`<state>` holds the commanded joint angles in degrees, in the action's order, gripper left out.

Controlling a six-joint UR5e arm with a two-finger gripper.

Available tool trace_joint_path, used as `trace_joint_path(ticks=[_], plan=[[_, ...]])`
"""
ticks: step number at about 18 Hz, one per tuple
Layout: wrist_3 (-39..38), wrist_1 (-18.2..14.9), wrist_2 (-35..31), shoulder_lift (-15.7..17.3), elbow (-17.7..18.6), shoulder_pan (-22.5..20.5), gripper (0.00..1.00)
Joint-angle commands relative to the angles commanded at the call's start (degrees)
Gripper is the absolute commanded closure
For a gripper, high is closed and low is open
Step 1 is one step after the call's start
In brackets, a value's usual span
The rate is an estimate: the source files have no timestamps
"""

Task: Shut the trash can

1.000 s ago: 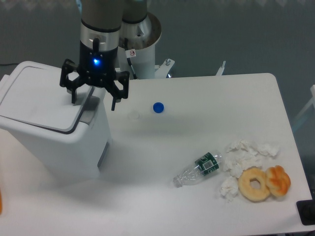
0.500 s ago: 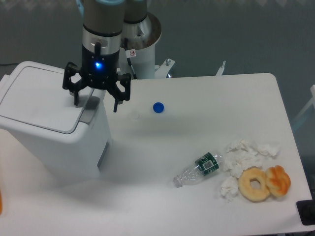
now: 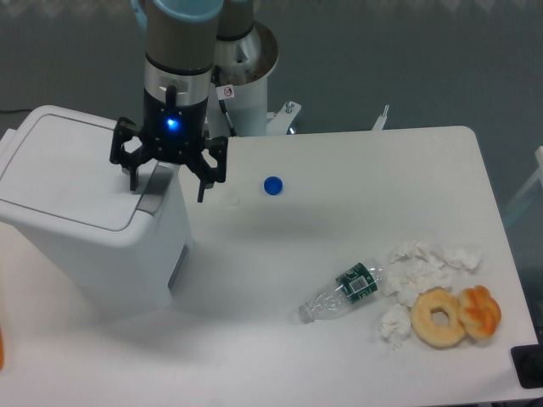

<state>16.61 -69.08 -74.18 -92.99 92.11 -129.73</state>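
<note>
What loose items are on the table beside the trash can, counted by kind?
Plastic bottle: 1
Blue bottle cap: 1
Clear cap: 1
Donut: 1
Orange pastry: 1
Crumpled tissue pile: 1
Total: 6

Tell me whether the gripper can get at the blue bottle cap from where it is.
Probably yes. The gripper is open above the trash can edge, and the blue cap lies alone on bare table with nothing between them.
</note>
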Motion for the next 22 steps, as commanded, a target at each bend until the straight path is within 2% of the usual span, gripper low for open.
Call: trace_joint_path(ticks=[4,8,10,13,17,22], plan=[[-0.5,-0.2,0.3,0.1,-1.1,0.0,0.0],[-0.7,-0.3,0.6,0.4,-3.9,-0.8,0.0],[1.8,-0.2,0.4,0.4,-4.4,-2.8,0.0],[9.8,-0.2,0.2,-0.1,-4.0,-7.7,0.0],[21.9,0.1,-0.8,-3.7,-4.2,-12.2,0.0],[34.1,0.1,-5.3,-10.3,-4.7,-17.1,0.0]])
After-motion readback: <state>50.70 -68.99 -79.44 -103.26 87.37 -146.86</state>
